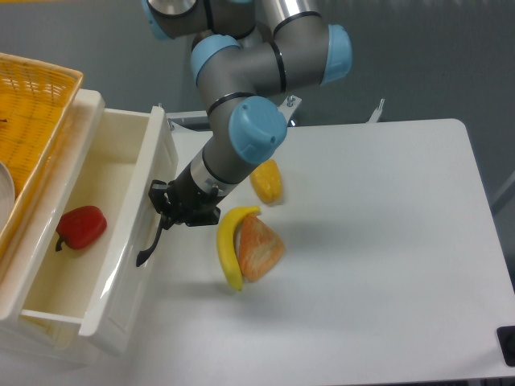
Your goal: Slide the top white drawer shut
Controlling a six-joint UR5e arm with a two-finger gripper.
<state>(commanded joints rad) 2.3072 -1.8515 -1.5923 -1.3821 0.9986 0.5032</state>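
Pressing against the front of the top white drawer (96, 241), the gripper (165, 211) sits right at the curved black handle (150, 240), but its dark fingers blur into the handle from this angle, so whether they are apart, together or clamped on it cannot be told. That drawer stands partly out of the cabinet at the left edge of the table (378, 241), and a red pepper (80, 227) lies loose inside it near the middle. A yellow woven basket (32, 121) rests on top of the cabinet. Just to the right of the gripper on the table lie a banana (227, 256), an orange wedge-shaped item (257, 249) touching it, and a small yellow fruit (266, 182). Contact looks near the middle of the front's width, but the drawer may still skew and bind, or the fingers may slip off the handle; a hard stop could also roll the pepper about
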